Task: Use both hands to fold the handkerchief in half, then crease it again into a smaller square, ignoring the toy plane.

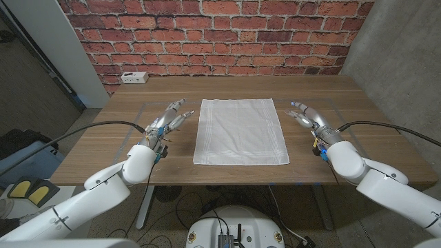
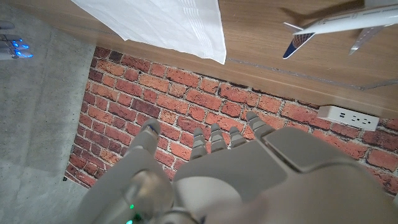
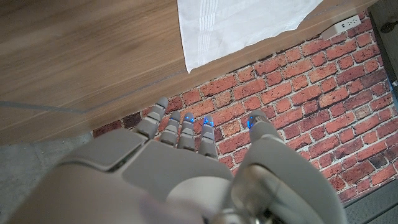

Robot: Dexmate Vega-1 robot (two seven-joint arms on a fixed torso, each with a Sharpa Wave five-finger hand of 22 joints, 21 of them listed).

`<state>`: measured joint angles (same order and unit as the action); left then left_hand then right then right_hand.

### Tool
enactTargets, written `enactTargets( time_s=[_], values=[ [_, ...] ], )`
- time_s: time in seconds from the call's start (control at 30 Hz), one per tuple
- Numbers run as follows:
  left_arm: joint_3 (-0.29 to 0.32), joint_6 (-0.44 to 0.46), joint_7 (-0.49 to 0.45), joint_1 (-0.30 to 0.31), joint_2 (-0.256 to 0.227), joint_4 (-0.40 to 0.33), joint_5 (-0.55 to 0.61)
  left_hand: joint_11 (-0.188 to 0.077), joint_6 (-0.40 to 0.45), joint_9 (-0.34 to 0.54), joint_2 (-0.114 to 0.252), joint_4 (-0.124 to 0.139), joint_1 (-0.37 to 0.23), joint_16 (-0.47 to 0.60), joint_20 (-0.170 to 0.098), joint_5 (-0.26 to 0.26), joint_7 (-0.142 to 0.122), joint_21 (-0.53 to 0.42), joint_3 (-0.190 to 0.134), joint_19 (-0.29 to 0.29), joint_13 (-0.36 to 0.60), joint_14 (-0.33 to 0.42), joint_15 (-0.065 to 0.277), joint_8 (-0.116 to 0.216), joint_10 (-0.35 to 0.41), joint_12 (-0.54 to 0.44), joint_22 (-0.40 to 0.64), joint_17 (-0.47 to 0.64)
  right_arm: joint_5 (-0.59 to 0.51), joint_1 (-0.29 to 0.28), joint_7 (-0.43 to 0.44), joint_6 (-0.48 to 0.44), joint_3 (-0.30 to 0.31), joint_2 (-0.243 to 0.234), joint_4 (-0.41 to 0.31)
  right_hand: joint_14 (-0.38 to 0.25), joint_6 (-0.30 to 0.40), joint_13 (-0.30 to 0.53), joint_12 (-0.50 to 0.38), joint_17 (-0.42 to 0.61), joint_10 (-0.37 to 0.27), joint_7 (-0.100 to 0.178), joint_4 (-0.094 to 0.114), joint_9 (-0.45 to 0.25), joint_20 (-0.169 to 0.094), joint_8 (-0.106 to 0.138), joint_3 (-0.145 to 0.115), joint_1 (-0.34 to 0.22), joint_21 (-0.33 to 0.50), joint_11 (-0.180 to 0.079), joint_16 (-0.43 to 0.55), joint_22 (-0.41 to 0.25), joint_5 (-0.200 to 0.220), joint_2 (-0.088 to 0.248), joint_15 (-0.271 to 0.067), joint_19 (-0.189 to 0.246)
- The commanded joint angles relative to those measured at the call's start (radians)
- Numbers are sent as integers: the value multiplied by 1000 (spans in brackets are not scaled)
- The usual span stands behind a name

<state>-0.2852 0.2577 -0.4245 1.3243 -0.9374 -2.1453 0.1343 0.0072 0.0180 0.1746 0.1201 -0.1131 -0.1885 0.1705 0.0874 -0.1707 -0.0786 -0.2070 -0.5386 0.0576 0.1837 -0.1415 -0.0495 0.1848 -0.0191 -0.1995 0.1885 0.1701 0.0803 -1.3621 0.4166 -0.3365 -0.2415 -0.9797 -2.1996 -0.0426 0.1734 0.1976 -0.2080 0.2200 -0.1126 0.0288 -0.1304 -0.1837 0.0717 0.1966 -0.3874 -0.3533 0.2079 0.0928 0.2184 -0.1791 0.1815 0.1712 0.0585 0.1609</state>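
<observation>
- Head view: your white square cloth handkerchief (image 1: pixel 240 131) lies spread flat and unfolded in the middle of the brown wooden counter (image 1: pixel 241 88).
- Your left hand (image 1: pixel 167 122) sits just beside the handkerchief's left edge, fingers apart and reaching toward the brick wall, holding nothing.
- Your right hand (image 1: pixel 309 116) is near the right edge, a small gap of bare counter between them, fingers spread, holding nothing.
- A white power strip (image 1: pixel 134 78) sits at the counter's far left corner by the red brick wall (image 1: pixel 220 34).
- Left wrist view: left hand's fingers (image 2: pixel 212 140) are loosely apart, nothing in them. A handkerchief corner (image 2: pixel 168 25) shows, plus a white toy plane with a blue tail (image 2: pixel 336 26) on the counter, well apart from the cloth.
- Right wrist view: right hand's fingers (image 3: pixel 186 130) are apart and free, blue lights at the tips. A handkerchief corner (image 3: pixel 236 25) lies flat near the far edge.
</observation>
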Motion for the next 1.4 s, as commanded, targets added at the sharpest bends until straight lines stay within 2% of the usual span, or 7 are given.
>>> enactTargets(
  time_s=[0.03,0.57,1.0,1.13,1.27,1.4],
  values=[
    [10,28,-2,48,-11,-39,38,-1,4,3,-8,0,0,3,2,0,1,1,6,13,5,-11,-2,-1,-15,2,5,1,-60,-65,28,-75,13,-16,-61,-5,11,1,-7,2,-9,0,0,-3,-2,3,-7,-15,2,-2,3,-2,-2,1,-4,5],
    [13,55,12,90,-34,-73,82,-5,-1,3,-5,0,0,4,6,-1,-1,1,6,19,5,-15,-2,-2,-20,1,5,1,-122,-111,36,-162,4,-25,-116,-18,33,2,-12,-1,-31,1,-1,-4,-5,9,-17,-26,5,-10,8,-2,-2,4,-12,15],
    [-4,71,46,102,-59,-86,112,-15,-5,4,-4,-2,-2,6,9,-2,-2,1,6,20,5,-16,1,-3,-25,2,5,1,-158,-150,53,-209,-6,-20,-152,-20,40,2,-12,-2,-36,2,-1,-4,-5,8,-22,-33,5,-10,8,-1,-3,5,-16,17],
    [-10,80,48,105,-65,-92,127,-25,2,4,-2,-5,-7,10,19,-4,2,0,4,19,5,-4,-3,0,-33,3,4,1,-169,-155,53,-228,-15,-21,-162,-20,43,2,-12,-2,-37,2,-2,-4,-5,9,-23,-34,5,-10,8,-1,-3,6,-17,18],
    [-17,106,79,102,-84,-104,137,-31,3,5,-4,-16,-20,27,43,-7,1,-7,-1,2,5,58,-9,1,-33,-1,3,1,-173,-168,56,-246,-19,-17,-171,-22,51,2,-12,-2,-39,3,-2,-4,-5,11,-25,-37,5,-11,9,-1,-3,6,-19,18],
    [-26,118,93,96,-93,-108,146,-33,10,5,-5,-19,-24,27,45,-7,-1,-8,-2,1,5,64,-7,4,-28,-3,3,1,-179,-168,55,-266,-29,-16,-178,-24,53,2,-12,-3,-40,3,-2,-4,-5,11,-26,-39,5,-12,9,-1,-3,5,-20,20]
  ],
)
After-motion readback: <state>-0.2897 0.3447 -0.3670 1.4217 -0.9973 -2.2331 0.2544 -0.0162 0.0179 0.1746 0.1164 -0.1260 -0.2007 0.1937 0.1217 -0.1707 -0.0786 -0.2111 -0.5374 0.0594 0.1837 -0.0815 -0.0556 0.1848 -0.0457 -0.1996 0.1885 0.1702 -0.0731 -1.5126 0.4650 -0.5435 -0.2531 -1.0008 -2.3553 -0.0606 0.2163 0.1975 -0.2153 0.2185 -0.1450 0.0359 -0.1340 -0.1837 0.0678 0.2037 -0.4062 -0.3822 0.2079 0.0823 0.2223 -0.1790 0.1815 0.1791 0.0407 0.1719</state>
